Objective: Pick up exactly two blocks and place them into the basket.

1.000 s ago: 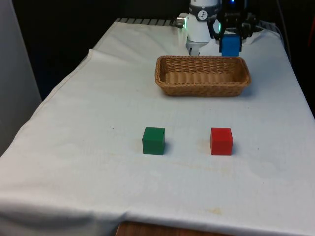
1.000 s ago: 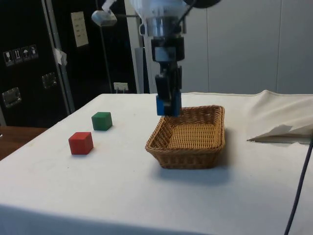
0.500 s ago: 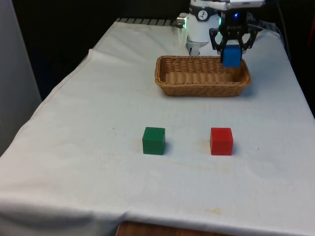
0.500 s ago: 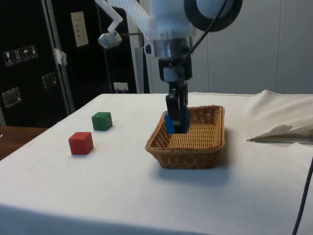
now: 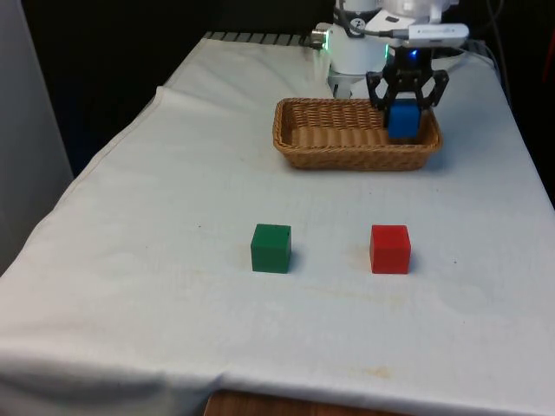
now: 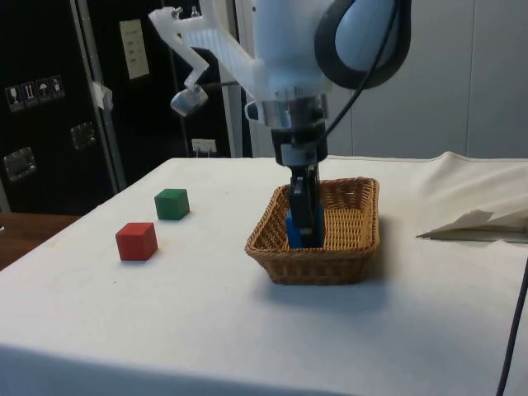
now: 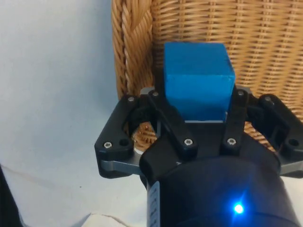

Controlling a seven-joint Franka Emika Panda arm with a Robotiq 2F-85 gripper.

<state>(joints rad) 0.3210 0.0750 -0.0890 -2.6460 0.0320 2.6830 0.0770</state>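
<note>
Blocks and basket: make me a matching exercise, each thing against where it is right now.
Things:
1. blue block
2. green block
3. red block
4. basket

Places:
A. on the cloth, towards the front view's right
B. held by the gripper, down inside the basket
C. far end of the table
D. on the cloth, towards the front view's left

Pairs: 1-B, 2-D, 3-A, 4-C

— Where does the basket (image 5: pixel 356 134) sit?
— Upper centre of the front view, on the table (image 5: pixel 173 208).

— And the gripper (image 5: pixel 404 117)?
— At the basket's end toward the front view's right, down inside the rim, clamped on a block (image 5: pixel 403 121).

— The other two blocks?
— Mid-frame, nearer the camera, side by side and apart: one block (image 5: pixel 271 248) left of centre, the other block (image 5: pixel 390 249) to its right.
</note>
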